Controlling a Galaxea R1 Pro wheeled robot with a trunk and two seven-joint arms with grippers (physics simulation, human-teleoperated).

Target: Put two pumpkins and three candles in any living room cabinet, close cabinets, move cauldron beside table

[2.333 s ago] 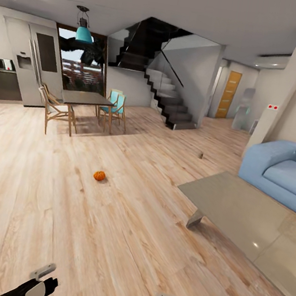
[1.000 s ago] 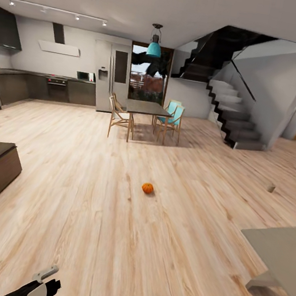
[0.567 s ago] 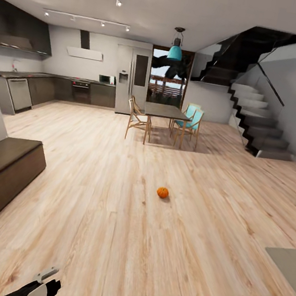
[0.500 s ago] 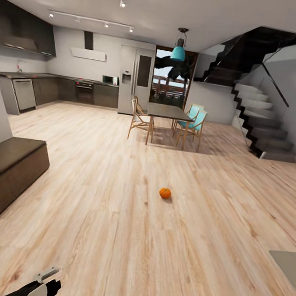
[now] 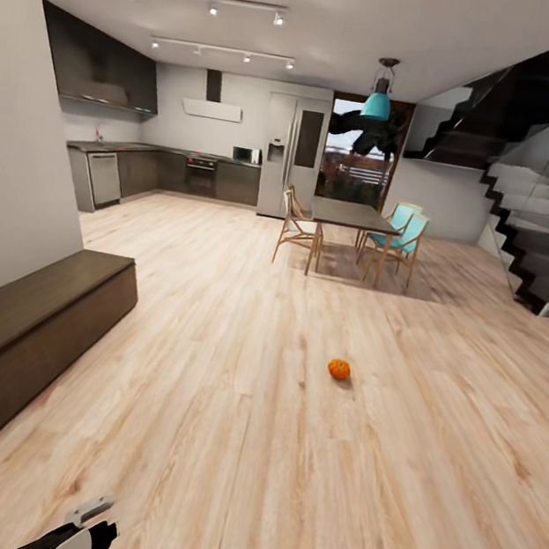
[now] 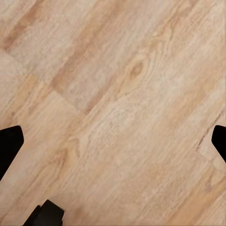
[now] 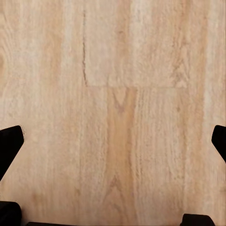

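One pumpkin [image 5: 339, 368] sits alone on the wooden floor [image 5: 225, 409], ahead and a little right of centre, well apart from everything. The long dark-brown cabinet [image 5: 24, 331] runs along the left wall with its fronts shut, so it will need opening before anything goes in. Far back, the dining desk [image 5: 353, 216] and its chairs [image 5: 298, 228] stand before the kitchen; the stairs [image 5: 537, 256] climb at far right. Both arms are tucked low, a travelling posture by the look of it. Left hand [image 6: 113, 139]: fingers spread wide, nothing but bare floor between them. Right hand [image 7: 113, 141]: likewise apart and empty. No candles or cauldron to be made out here. I'd judge the pumpkin the natural first pickup.
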